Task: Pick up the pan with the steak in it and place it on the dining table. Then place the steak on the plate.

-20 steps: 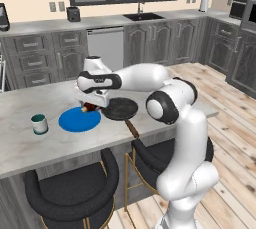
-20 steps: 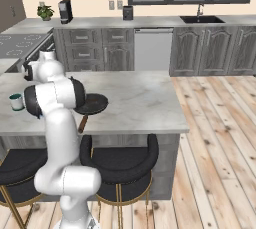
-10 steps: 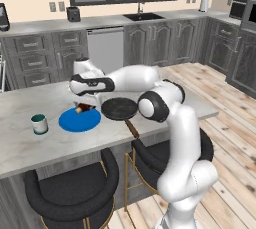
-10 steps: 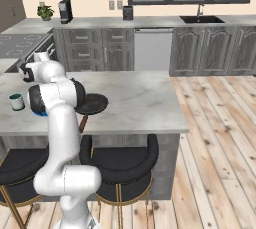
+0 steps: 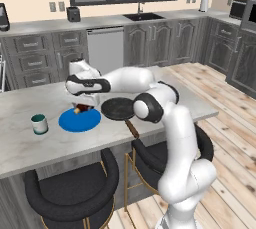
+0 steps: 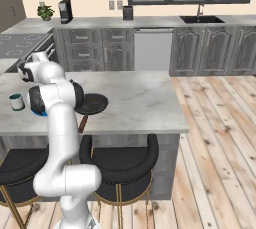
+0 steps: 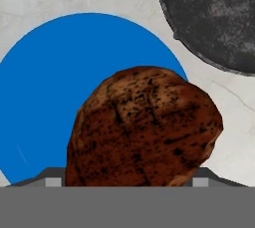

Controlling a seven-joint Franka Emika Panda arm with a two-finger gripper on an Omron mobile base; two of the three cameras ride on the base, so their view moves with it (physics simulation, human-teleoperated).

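dining table (image 5: 30, 143) w/ pan (image 5: 118, 108) set on it, empty, just beside plate (image 5: 80, 120). gripper (image 5: 83, 106) is seen above plate's far edge, jaws wide, closed on steak (image 7: 142, 130); steak is held over plate rim nr the pan. mug (image 5: 39, 124) left of plate.

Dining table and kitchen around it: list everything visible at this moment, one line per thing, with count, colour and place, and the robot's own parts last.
dining table: 1, light grey marbled, foreground.
plate: 1, bright blue, on the table left of the pan.
pan: 1, black with brown handle, on the table, empty.
steak: 1, reddish-brown, between the fingertips above the plate's edge nearest the pan.
mug: 1, white with teal band, on the table left of the plate.
stools: 2, black with gold legs, under the table's near edge.
stovetop: 1, dark grey, far left of the right base view.
gripper: 1, closed on the steak over the plate.
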